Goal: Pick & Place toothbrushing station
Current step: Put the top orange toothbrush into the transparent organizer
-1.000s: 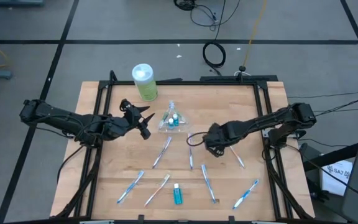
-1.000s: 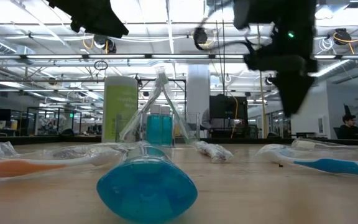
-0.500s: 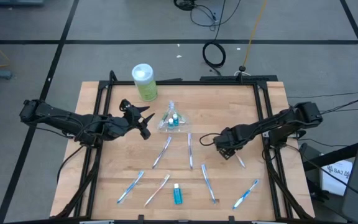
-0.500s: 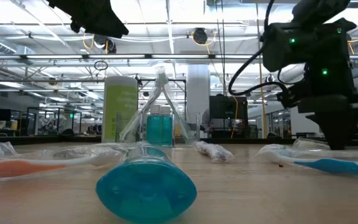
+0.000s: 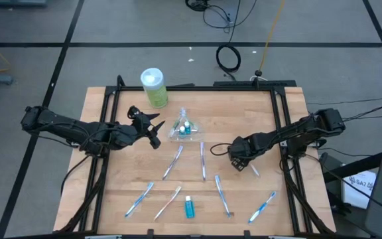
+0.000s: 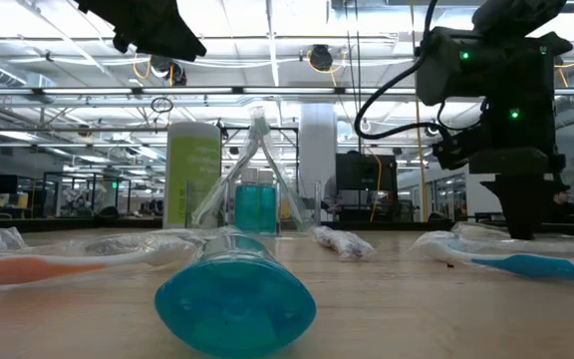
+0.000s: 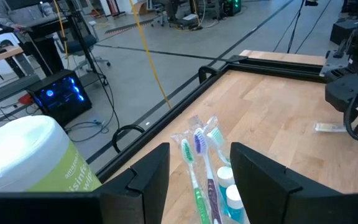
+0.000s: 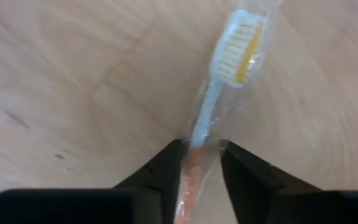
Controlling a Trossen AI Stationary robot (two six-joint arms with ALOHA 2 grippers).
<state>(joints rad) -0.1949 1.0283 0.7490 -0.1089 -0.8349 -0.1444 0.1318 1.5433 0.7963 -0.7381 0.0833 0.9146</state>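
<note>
Wrapped toothbrush (image 8: 211,109) — right gripper (image 8: 201,163) jaws closing around it right of the table's middle.

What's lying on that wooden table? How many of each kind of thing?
Loose wrapped toothbrushes: 7
Clear packet of toothbrushes: 1
Green wipes canister: 1
Small blue bottle: 1
Total: 10
</note>
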